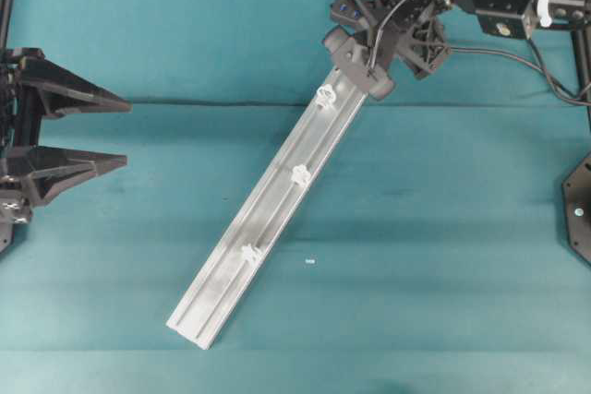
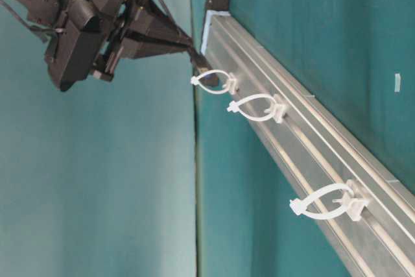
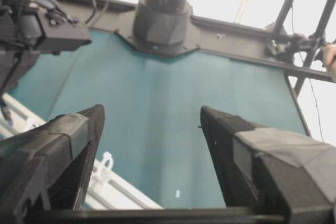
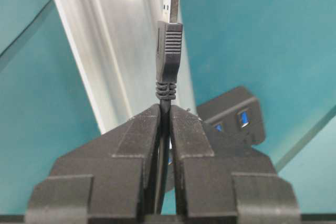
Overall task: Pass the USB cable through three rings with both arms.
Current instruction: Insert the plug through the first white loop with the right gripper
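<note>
Protruding from right gripper (image 4: 166,116) — USB cable (image 4: 169,45).

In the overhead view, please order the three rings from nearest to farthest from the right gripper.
From the right gripper:
1. Upper ring, at the rail's top end, just below the gripper.
2. Middle ring, halfway along the rail.
3. Lower ring, toward the rail's bottom-left end.

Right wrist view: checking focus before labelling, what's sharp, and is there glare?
Right wrist view: black USB plug pinched in the right gripper is sharp; grooved aluminium rail behind is soft with a bright glare patch. Left wrist view: white background blown out.
</note>
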`<state>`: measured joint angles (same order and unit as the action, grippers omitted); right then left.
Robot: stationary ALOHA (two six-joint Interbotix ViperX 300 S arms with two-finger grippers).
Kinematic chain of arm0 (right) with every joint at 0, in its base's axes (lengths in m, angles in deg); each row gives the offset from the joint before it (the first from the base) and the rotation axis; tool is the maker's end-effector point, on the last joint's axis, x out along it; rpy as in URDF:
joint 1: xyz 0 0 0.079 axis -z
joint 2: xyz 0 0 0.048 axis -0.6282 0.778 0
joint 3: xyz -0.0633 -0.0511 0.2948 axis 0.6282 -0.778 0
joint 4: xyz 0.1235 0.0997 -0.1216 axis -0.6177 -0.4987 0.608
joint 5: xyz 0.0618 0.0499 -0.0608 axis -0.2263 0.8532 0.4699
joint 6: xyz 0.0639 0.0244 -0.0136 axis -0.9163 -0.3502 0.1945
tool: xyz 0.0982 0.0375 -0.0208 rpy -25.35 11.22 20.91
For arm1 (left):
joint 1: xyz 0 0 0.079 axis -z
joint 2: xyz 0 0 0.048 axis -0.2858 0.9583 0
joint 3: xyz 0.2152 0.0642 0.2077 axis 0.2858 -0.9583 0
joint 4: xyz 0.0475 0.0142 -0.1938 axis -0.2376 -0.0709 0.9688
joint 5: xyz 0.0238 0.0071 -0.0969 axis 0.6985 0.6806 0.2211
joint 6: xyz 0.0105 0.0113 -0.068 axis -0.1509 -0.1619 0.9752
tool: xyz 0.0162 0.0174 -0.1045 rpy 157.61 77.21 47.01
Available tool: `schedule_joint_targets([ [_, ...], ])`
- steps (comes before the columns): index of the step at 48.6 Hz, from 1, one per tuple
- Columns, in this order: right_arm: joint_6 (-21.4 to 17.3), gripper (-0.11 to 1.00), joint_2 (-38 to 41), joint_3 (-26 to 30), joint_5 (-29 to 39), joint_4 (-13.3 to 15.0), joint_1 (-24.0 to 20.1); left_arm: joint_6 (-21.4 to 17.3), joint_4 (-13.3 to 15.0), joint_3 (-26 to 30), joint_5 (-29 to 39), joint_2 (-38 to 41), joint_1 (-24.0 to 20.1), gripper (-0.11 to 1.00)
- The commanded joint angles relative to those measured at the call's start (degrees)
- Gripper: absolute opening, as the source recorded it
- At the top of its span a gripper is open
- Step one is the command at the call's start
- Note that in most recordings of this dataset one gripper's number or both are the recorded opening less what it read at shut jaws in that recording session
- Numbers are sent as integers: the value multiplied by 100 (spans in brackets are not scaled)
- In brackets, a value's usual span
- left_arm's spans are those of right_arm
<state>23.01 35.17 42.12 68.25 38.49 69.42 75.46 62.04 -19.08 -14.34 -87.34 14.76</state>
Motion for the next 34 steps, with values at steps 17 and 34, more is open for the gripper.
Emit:
schedule_joint_targets([
  [17,149,7,-18,-167,-220,0,-185,9,-9,158,-18,9,9,81],
  [34,422,7,-35,-211,-404,-299,-369,9,-9,176,-18,26,9,81],
])
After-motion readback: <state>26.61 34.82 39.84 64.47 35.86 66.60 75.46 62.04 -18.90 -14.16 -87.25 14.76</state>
